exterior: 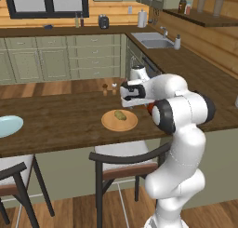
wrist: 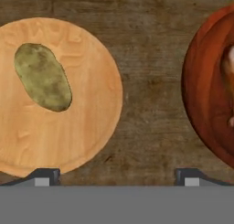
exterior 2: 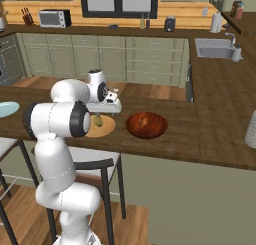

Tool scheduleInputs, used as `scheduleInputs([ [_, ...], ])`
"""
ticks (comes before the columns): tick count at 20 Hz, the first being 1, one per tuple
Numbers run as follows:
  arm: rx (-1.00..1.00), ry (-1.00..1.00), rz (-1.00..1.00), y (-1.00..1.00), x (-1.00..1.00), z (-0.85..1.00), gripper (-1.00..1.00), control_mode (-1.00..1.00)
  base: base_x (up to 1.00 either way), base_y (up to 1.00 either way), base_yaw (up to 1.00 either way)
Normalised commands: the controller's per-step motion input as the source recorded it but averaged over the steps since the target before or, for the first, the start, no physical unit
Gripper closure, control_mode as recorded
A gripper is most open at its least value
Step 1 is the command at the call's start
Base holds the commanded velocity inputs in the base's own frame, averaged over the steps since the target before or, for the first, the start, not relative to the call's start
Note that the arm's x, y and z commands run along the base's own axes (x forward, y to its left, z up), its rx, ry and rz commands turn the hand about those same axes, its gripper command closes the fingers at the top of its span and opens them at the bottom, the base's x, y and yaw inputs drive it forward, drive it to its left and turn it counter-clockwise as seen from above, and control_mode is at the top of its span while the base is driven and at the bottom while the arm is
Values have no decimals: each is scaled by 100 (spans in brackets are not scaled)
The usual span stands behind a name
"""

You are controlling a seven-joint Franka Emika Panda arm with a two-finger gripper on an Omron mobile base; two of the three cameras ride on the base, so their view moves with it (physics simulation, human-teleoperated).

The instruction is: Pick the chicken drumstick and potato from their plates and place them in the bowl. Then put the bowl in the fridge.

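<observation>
The potato (wrist: 42, 77) lies on the tan plate (wrist: 87, 136) at ten o'clock in the hand view — the hand (wrist: 117, 176) hovers spread and empty above the bench (wrist: 151, 104). Likely firm, light and roll-prone — pinch across its narrow middle. The drumstick (exterior 2: 144, 121) sits in the bowl (exterior 2: 146, 131).

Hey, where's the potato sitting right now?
The potato lies on the tan wooden plate on the dark counter, left of the reddish-brown bowl in the hand view, with the open hand hovering above.

Dark wooden counter (exterior: 69, 120), sink (exterior: 152, 40), microwave (exterior 2: 54, 18), chair (exterior: 125, 162), paper towel roll (exterior: 142, 18)
</observation>
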Motion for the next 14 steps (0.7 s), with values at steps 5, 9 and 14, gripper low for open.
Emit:
scheduleInputs([
  [5,0,14,2,56,35,-13,-100,-100,0,0,0],
  [9,0,20,12,17,47,-15,-100,-100,0,0,0],
  [14,4,14,17,0,19,-32,-100,-100,0,0,0],
])
